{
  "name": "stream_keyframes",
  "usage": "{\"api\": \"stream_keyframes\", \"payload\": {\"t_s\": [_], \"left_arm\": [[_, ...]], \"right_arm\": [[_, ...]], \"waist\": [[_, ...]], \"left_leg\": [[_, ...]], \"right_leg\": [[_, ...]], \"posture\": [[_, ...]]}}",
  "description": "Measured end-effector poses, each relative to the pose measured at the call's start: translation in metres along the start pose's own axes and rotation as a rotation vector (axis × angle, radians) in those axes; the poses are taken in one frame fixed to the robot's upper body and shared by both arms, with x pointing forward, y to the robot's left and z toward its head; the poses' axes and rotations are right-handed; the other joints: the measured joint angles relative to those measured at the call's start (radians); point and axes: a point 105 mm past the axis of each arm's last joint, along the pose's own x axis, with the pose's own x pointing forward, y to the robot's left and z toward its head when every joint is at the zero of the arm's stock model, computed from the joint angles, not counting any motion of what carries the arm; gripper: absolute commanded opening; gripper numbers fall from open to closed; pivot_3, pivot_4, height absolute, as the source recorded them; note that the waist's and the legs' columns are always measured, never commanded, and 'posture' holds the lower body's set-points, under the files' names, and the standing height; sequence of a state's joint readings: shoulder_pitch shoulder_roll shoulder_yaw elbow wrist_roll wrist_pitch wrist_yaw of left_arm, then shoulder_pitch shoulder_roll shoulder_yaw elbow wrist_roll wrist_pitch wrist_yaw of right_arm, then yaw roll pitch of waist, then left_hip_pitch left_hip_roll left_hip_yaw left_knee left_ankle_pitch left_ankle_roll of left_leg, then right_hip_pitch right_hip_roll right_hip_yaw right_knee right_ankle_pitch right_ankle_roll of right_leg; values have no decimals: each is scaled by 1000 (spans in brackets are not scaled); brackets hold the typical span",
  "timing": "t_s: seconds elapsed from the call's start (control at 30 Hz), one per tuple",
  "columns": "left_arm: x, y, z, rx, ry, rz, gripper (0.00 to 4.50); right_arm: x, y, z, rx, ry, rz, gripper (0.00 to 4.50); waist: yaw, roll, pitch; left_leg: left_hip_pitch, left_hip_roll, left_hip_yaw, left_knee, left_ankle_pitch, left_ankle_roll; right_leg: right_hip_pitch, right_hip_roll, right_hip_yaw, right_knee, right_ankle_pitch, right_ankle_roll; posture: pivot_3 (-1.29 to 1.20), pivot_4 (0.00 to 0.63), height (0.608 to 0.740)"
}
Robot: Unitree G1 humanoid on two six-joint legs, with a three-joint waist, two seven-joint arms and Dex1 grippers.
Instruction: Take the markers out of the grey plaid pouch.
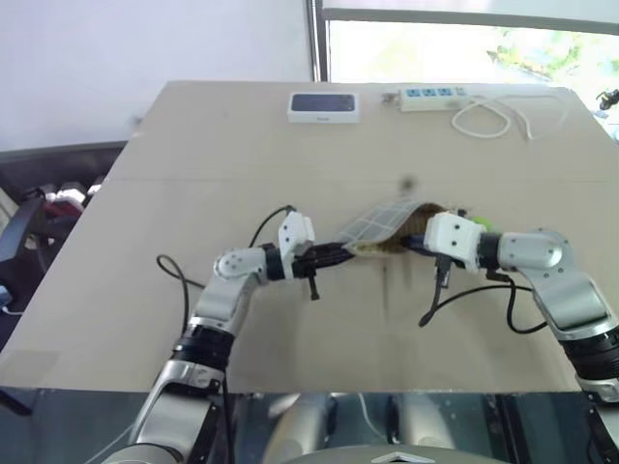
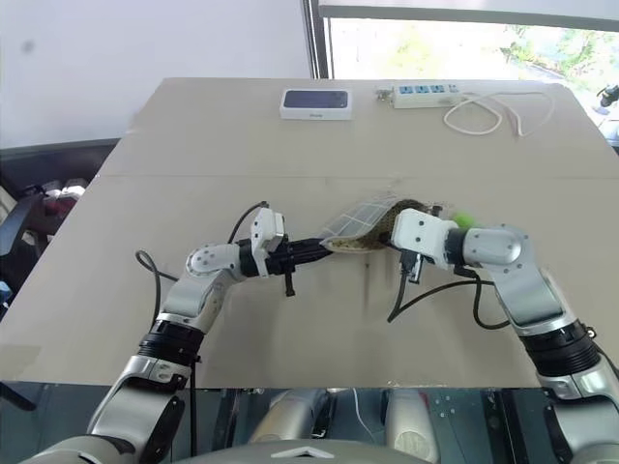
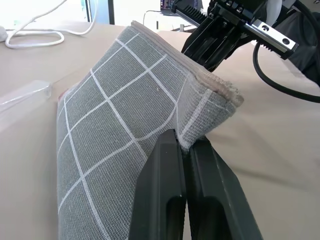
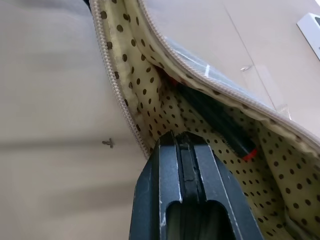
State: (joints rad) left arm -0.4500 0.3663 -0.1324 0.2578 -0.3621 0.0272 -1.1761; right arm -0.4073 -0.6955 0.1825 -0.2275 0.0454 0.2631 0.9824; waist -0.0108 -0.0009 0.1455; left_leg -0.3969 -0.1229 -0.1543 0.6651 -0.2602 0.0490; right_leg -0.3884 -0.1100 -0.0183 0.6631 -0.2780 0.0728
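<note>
The small grey fabric pouch with white grid lines [image 1: 379, 225] hangs above the middle of the beige bench [image 1: 242, 145], strung between both arms. The left gripper [image 3: 186, 146] has its jaws clamped on one corner of the pouch. The right gripper [image 4: 182, 142] has its jaws closed on the dotted yellow lining at the open zipper edge. A dark red-capped marker [image 4: 225, 135] sits inside. A green marker [image 2: 462, 219] peeks out beside the right wrist. Loads of bare bench all round; the white power strip [image 1: 432, 97] and the white-edged dark box [image 1: 324, 105] sit well apart at the far edge.

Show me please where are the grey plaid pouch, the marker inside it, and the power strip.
grey plaid pouch [image 3: 120, 135]: left wrist view, on its checked outer fabric.
marker [image 4: 220, 127]: right wrist view, on its dark body inside the dotted lining.
power strip [image 1: 432, 98]: left eye view, on its white top face.
</note>
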Motion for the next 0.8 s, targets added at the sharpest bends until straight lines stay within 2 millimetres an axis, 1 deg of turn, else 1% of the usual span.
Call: {"api": "stream_keyframes", "payload": {"t_s": [0.07, 0.1, 0.17, 0.2, 0.27, 0.37, 0.47, 0.57, 0.7, 0.8], "left_arm": [[-2, 2, 3, -29, -20, 2, 0], [-3, 3, 6, -49, -35, -2, 0], [-5, 4, 10, -80, -63, -16, 0], [-6, 4, 12, -105, -81, -23, 0], [-6, 2, 13, -129, -93, -42, 0], [-6, -3, 15, -178, -121, -93, 0], [-7, -6, 18, -226, -150, -124, 0], [-9, -6, 23, -283, -191, -142, 0], [-6, -8, 27, -349, -228, -166, 0], [-5, -7, 31, -387, -253, -171, 0]], "right_arm": [[-4, -2, 0, 10, 12, -2, 50], [-5, -4, 0, 20, 19, -6, 589], [-7, -9, 4, 25, 18, -17, 1277], [-7, -13, 8, 11, 15, -26, 1820], [-8, -19, 13, -15, 13, -40, 2534], [-4, -22, 19, -42, 23, -31, 3860], [-1, -20, 20, -51, 42, 4, 3860], [1, -12, 17, -69, 83, 82, 3860], [4, -3, 15, -65, 113, 164, 3860], [2, 1, 16, -76, 141, 220, 3860]], "waist": [[0, 0, 0], [0, 0, 0], [-1, 0, 0], [-3, 0, 0], [-2, 0, 0], [-2, 0, 0], [-2, 0, 0], [-2, 0, 0], [-2, 0, 0], [-2, 0, 0]], "left_leg": [[0, 0, 0, 0, 0, 0], [0, 0, 0, 0, 0, 0], [0, 0, 0, 1, 0, 0], [0, 0, 0, 1, 0, 0], [0, 0, 0, 1, 0, 0], [0, 0, 0, 1, 0, 0], [-1, 0, 0, 1, 0, 0], [-1, 0, 0, 1, 0, 0], [-1, 0, 0, 1, 0, 0], [-1, 0, 0, 1, 0, 0]], "right_leg": [[0, 0, 0, 0, 0, 0], [0, -1, 0, 0, 0, 0], [0, -1, 0, 0, 0, 0], [0, -1, 0, 1, 0, 0], [0, -1, 0, 0, 0, 0], [0, -1, 0, 0, 0, 0], [0, -2, 0, 0, 0, 0], [0, -2, 0, 0, 0, 0], [0, -2, 0, 0, 0, 0], [0, -2, 0, 0, 0, 0]], "posture": [[0, 150, 738], [0, 150, 738], [0, 150, 738], [0, 150, 738], [0, 150, 738], [0, 150, 738], [0, 150, 738], [0, 150, 738], [0, 150, 738], [0, 150, 738]]}}
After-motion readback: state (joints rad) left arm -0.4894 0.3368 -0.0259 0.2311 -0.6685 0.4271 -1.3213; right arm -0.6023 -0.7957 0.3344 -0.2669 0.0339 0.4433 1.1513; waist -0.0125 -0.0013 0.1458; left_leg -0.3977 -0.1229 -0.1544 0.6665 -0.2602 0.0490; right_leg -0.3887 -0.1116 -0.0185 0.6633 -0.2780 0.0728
